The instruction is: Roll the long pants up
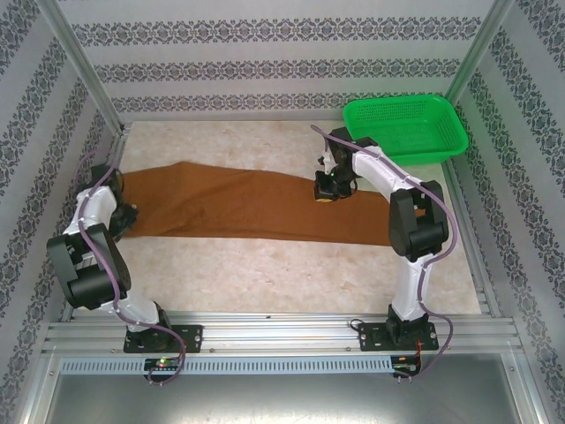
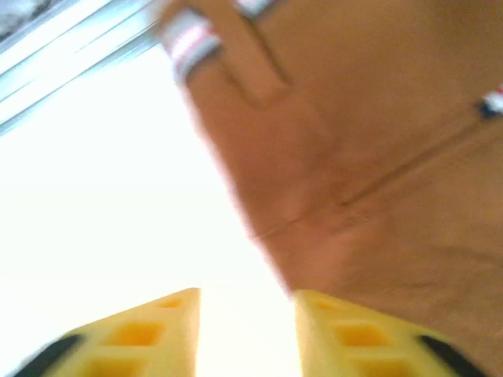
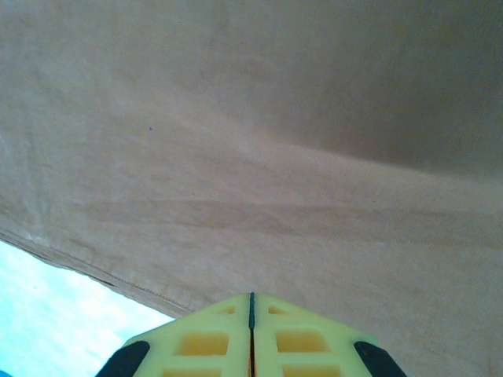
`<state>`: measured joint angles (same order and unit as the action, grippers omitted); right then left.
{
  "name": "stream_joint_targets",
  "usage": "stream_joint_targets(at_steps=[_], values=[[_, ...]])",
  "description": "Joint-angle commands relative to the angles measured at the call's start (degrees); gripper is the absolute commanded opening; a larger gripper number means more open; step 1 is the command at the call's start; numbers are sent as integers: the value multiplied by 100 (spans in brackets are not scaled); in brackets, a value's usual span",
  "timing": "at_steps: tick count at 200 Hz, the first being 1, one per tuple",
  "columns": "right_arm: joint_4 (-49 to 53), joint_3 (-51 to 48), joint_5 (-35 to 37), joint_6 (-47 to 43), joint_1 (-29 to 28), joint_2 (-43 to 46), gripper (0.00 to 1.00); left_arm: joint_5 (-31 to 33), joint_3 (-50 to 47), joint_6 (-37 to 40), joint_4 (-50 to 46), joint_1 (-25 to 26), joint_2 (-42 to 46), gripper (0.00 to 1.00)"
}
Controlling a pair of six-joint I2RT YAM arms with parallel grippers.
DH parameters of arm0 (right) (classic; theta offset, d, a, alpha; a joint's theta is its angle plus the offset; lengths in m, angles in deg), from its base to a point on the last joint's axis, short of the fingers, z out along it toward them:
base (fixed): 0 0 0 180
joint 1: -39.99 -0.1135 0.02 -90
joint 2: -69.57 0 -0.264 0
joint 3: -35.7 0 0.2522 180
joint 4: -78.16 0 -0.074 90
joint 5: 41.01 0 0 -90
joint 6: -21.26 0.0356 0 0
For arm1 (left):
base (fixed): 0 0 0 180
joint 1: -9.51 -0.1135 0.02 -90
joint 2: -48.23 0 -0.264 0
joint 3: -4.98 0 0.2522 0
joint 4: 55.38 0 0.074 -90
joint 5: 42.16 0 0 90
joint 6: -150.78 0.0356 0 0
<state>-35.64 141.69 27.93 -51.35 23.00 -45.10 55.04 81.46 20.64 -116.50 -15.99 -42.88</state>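
Observation:
The long pants (image 1: 238, 208), rust-brown, lie flat across the table from the left side to the right arm. My left gripper (image 2: 245, 294) stands open at their left end, with bright table between its yellow fingers (image 2: 157, 330). In the left wrist view the pants (image 2: 377, 157) lie just to the right, and a striped band under a belt loop shows at the top. My right gripper (image 1: 325, 190) hangs at the pants' far edge right of the middle. Its fingers (image 3: 220, 338) are pressed together, shut, right over the cloth (image 3: 251, 157), and I see no fold pinched between them.
A green plastic basket (image 1: 406, 126) stands at the back right corner. Patterned walls and metal posts close in the table (image 1: 265, 265) on three sides. A metal rail (image 2: 71, 47) runs close to the pants' left end.

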Motion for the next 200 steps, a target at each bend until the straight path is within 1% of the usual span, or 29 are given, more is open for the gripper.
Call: stream_joint_targets(at_steps=[1,14,26,45,48,56,69,83,95,103,107,116,119,150,181,198,200], values=[[271,204,-24,-116,31,-61,11,-340,436,-6,333,259,237,49],[224,135,15,-68,46,-60,12,-168,842,90,340,468,293,57],[219,82,-2,-46,46,-94,12,163,1277,225,229,633,218,59],[284,-41,9,-63,30,-138,14,687,1904,412,9,597,-139,64],[310,-64,22,-65,39,-143,17,726,1995,440,-13,576,-211,65],[365,-143,67,-95,42,-113,24,643,2167,512,-22,487,-399,68],[424,-293,246,-120,55,-52,33,244,2284,633,94,348,-678,70],[505,-427,314,-126,132,-37,35,-343,2320,851,250,325,-984,69],[538,-521,265,-115,234,-71,31,-685,2220,892,358,343,-1158,65],[507,-594,237,-83,295,-109,25,-851,2037,901,527,352,-1198,63],[489,-615,234,-65,328,-138,20,-915,1946,895,605,352,-1205,63],[484,-636,238,-13,413,-228,3,-961,1735,867,763,361,-1207,61],[509,-637,257,-4,437,-261,0,-979,1672,867,809,361,-1207,61],[751,-633,683,11,790,-491,0,-986,1323,853,851,361,-1316,60],[1230,-608,1798,-88,1262,-600,0,-972,1199,757,736,344,-1485,60],[1202,-747,2306,-81,1555,-473,0,-858,1083,685,768,307,-1541,61],[1181,-771,2367,-70,1580,-441,3,-867,1067,679,777,297,-1541,61]])
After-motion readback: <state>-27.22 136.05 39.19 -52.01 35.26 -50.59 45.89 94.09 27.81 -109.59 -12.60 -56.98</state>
